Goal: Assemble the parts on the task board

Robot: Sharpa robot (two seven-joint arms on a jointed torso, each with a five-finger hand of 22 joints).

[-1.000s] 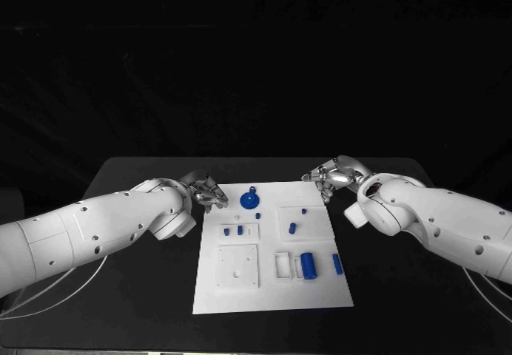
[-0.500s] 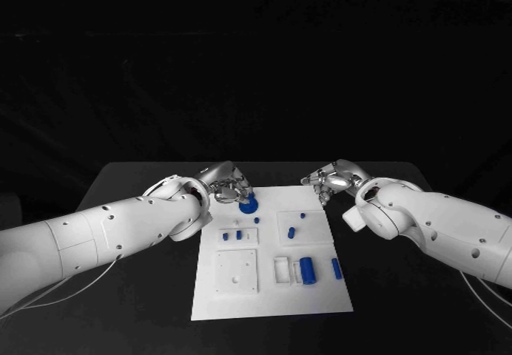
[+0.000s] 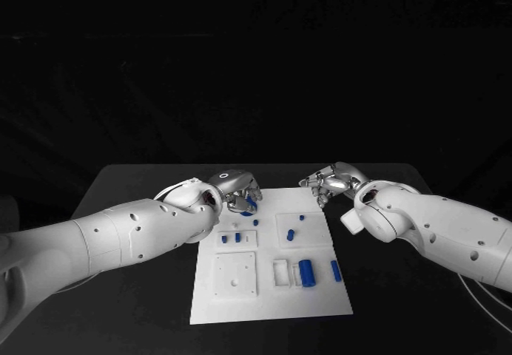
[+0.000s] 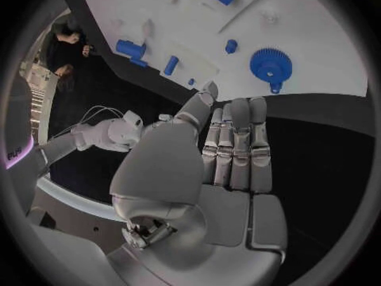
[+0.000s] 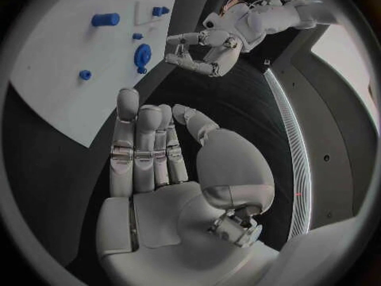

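Observation:
The white task board (image 3: 267,296) lies in the middle of the table. A blue gear (image 3: 248,208) sits near its far left corner, partly hidden under my left hand (image 3: 237,192). In the left wrist view that hand (image 4: 234,140) is flat and holds nothing, its fingertips just short of the gear (image 4: 270,63). My right hand (image 3: 331,180) hovers off the board's far right corner, fingers straight and holding nothing (image 5: 147,146). A large blue cylinder (image 3: 307,271) and a blue bar (image 3: 336,270) lie on the board's near right.
Small blue pegs (image 3: 302,217) and a short piece (image 3: 290,234) sit on the right block, and two small pieces (image 3: 229,238) on the left block. A white square plate (image 3: 237,274) occupies the near left. Black table (image 3: 139,185) surrounds the board.
My left hand has moved from the board's left edge toward its far left corner, over the gear. The right hand has stayed off the far right corner.

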